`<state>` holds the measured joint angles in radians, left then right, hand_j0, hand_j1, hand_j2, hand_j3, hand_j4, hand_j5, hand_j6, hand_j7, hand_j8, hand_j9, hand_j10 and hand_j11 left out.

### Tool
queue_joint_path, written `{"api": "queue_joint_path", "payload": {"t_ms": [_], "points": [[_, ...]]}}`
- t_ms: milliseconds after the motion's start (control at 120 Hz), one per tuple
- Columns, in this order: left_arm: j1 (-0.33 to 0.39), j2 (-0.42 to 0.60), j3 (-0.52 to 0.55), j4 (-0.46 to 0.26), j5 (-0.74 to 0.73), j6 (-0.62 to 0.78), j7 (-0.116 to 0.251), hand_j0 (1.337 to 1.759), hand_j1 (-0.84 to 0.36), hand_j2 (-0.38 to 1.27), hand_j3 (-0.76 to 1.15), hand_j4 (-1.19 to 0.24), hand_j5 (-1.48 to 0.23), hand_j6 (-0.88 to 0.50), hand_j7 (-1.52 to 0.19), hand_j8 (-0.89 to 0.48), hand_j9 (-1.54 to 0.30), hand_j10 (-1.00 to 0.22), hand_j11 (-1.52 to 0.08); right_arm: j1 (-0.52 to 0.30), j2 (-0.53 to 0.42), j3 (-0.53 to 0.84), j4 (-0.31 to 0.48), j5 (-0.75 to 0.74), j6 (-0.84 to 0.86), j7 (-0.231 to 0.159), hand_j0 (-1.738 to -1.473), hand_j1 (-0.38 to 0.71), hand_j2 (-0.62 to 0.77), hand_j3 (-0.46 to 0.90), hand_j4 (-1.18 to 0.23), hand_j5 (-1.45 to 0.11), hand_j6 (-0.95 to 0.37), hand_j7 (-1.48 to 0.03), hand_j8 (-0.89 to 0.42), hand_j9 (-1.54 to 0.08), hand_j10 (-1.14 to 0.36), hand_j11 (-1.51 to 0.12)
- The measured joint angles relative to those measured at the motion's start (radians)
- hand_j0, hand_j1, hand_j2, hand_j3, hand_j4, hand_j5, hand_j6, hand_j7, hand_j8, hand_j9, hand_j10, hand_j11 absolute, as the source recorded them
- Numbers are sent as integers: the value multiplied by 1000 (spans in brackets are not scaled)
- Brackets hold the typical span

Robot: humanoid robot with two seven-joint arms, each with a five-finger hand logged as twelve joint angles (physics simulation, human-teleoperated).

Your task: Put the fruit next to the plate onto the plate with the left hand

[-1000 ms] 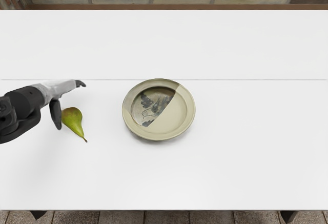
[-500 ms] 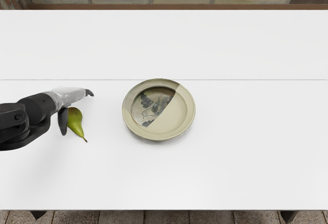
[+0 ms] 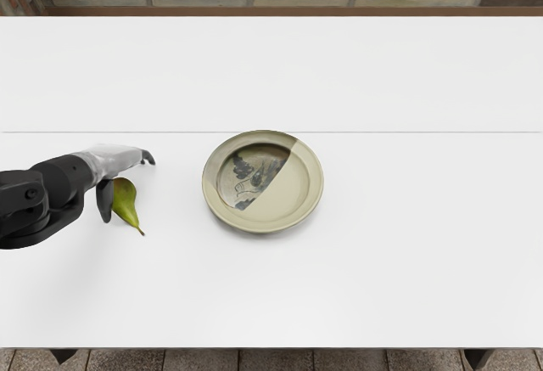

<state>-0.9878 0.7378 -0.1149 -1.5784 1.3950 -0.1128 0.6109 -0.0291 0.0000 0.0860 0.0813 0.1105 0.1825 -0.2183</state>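
One arm shows in the head view: the left arm's black forearm (image 3: pixel 38 197) comes in from the left edge and ends in the pale grey left hand (image 3: pixel 117 161). Its fingers (image 3: pixel 148 157) reach forward past the far side of the green pear (image 3: pixel 128 203), while the dark thumb (image 3: pixel 104 202) hangs down apart from them at the pear's broad end. The hand is spread, not closed on the fruit. Whether the thumb touches it cannot be told. The pear lies on the white table (image 3: pixel 382 278), stem pointing lower right, well left of the round olive-beige ceramic plate (image 3: pixel 293 197), which holds nothing.
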Motion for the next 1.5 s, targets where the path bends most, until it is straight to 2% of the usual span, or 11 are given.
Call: {"api": "queue_joint_path", "payload": {"t_ms": [783,1042,1242,1500], "points": [[-12,5,-1,-6,1,-17,1,1657,-9,50,0,-331,-437,-334,-435,-335,-433,-335,-431,0,0,0,0,0,0,0,-1658,-349,0,0,0,0,0,0,0,0,0,0],[-12,14,-2,-13,-1,-19,0,1658,-107,83,0,-400,-520,-401,-519,-402,-518,-401,-517,0,0,0,0,0,0,0,-1658,-349,0,0,0,0,0,0,0,0,0,0],[-17,15,-2,-16,-1,-19,0,1658,-132,126,0,-426,-552,-427,-552,-427,-551,-426,-551,0,0,0,0,0,0,0,-1658,-349,0,0,0,0,0,0,0,0,0,0],[-18,14,-2,-17,-1,-23,0,1657,-160,103,0,-451,-590,-453,-589,-453,-588,-452,-588,1,0,0,0,0,0,0,-1658,-349,0,0,0,0,0,0,0,0,0,0]]}}
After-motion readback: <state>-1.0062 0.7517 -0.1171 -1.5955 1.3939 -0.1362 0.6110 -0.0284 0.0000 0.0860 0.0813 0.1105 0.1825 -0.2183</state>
